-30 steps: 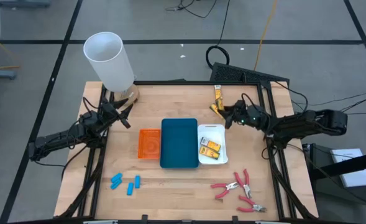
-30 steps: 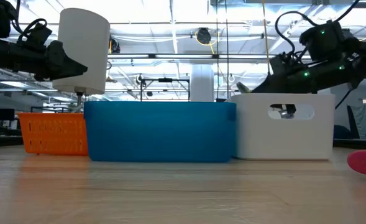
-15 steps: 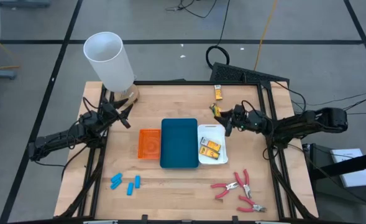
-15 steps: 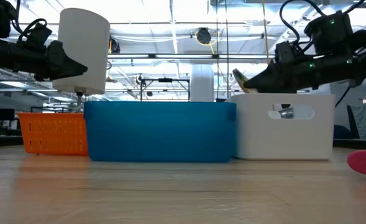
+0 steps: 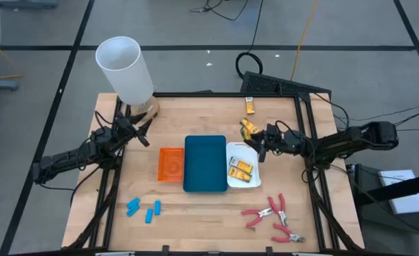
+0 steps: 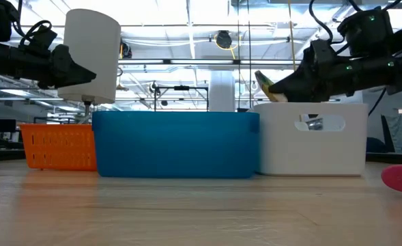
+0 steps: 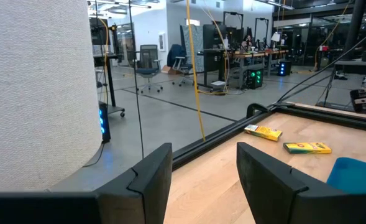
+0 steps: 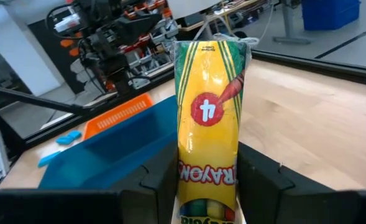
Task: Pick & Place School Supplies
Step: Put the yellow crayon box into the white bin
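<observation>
Carried crayon packet (image 8: 206, 124) from desk's far edge to white tray (image 5: 251, 147); right jaws clamped low; light, crushable, slick.

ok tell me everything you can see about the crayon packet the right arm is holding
The crayon packet is a slim yellow box with green stripes at its top, a red circle bearing a 4, an orange crayon drawing and red lettering; it looks like printed card. The right claw grips its lower end between both fingers, so it stands out lengthwise beyond them. In the high view it hangs at the white tray's far edge, lifted off the table.
</observation>
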Available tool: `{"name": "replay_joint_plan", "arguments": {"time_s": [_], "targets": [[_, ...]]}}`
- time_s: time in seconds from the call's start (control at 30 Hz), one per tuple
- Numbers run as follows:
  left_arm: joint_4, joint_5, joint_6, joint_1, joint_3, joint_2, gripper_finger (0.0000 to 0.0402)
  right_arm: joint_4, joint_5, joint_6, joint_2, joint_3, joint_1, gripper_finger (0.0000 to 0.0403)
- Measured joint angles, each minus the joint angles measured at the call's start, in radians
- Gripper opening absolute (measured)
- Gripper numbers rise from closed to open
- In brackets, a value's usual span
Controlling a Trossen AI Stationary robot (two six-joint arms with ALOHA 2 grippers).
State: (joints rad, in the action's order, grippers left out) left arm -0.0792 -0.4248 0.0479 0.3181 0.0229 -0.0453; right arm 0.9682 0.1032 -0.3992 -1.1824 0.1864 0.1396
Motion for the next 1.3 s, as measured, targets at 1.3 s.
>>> {"name": "replay_joint_plan", "arguments": {"time_s": [1.3], "targets": [[0.0, 0.0, 0.0, 0.0, 0.0, 0.0, 0.0182, -0.001, 0.003, -0.034, 0.0, 0.0, -0.332, 0.013]]}}
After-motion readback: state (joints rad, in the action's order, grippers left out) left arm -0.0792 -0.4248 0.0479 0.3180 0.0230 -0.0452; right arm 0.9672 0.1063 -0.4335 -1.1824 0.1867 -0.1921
